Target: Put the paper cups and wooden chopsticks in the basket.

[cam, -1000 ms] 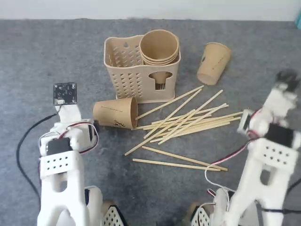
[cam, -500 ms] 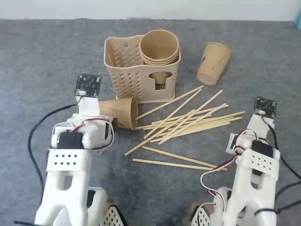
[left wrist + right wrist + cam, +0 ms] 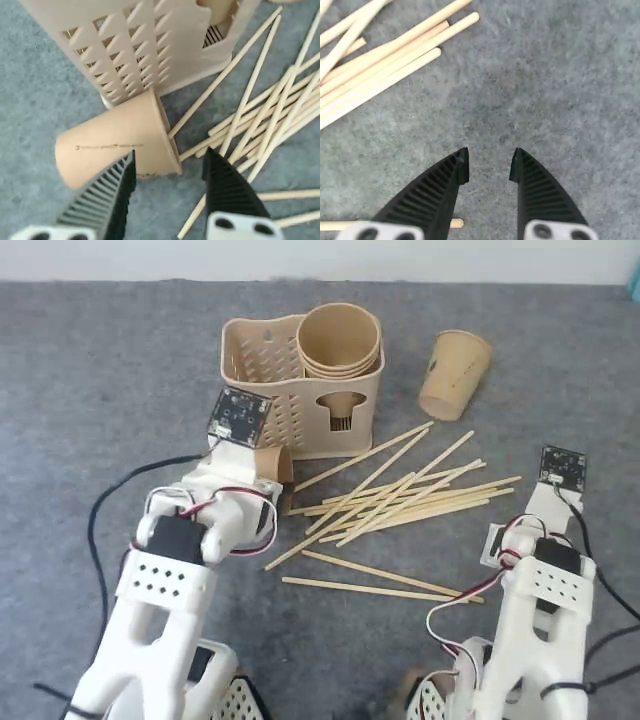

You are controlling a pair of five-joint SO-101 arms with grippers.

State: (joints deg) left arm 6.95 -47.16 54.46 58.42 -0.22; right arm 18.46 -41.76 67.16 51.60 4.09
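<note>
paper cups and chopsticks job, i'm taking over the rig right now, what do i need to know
Left claw: open, poised over the tan paper cup lying on its side beside the beige perforated plastic basket; not gripped yet.
Right claw: open, holding nothing, above the grey carpet by the ends of the pale wooden chopsticks.
Done: a stack of tan paper cups sits in the basket.
Left: the tipped cup, a second loose tan paper cup near the basket, and the chopsticks scattered on the carpet.
</note>
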